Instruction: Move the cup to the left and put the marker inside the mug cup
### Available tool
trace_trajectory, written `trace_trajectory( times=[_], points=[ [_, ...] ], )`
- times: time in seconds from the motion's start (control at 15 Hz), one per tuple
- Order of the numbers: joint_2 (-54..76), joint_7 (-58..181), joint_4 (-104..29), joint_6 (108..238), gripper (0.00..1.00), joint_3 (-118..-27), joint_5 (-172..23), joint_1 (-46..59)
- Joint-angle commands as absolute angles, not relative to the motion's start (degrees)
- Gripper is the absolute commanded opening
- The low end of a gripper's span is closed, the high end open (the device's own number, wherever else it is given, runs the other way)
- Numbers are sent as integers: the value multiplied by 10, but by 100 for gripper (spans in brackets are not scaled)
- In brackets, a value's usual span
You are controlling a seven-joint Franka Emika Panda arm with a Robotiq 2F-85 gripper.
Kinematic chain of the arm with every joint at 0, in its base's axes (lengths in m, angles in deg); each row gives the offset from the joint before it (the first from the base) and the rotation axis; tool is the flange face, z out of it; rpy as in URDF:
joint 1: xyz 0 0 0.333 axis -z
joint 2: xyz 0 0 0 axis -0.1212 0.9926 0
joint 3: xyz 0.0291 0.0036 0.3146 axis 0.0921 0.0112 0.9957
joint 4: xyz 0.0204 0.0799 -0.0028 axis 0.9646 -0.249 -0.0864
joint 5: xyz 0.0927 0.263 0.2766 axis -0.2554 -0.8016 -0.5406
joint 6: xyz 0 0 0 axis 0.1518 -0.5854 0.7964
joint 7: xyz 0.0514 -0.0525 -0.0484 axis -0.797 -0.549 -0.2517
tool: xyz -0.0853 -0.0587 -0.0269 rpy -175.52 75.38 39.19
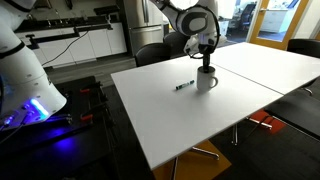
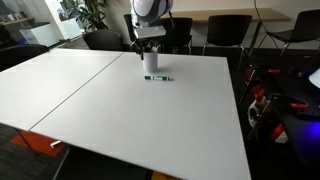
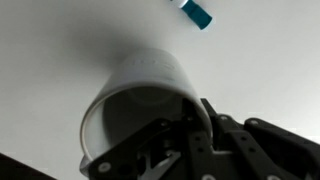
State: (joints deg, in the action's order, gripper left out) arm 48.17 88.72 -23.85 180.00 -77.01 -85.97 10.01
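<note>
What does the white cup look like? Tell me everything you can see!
The cup is plain white, smooth and shiny like ceramic, and round with an open top. It stands upright on the white table. In the wrist view its inside is in shadow. The gripper is at its rim, from above; whether it pinches the rim is unclear. A marker lies on the table beside the cup, not touching it.

Mug (image 1: 207, 81): white, upright on the table (image 1: 165, 125).
My gripper (image 1: 206, 66): directly over the mug, at its rim.
Marker (image 1: 184, 86): lies flat near the mug.
</note>
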Motion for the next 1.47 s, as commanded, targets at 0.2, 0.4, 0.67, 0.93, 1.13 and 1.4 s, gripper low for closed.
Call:
trace_trajectory(
  times=[0.2,0.4,0.67,0.93,1.13,1.4],
  points=[
    [519,826,-161,1758,3,-755,-858,102],
    [524,837,-147,1733,3,-764,-851,94],
    [512,854,-161,1721,37,-779,-837,82],
    [470,862,-217,1767,64,-797,-820,58],
    [440,872,-248,1779,86,-810,-802,39],
    [388,886,-306,1779,100,-826,-772,11]
  ],
)
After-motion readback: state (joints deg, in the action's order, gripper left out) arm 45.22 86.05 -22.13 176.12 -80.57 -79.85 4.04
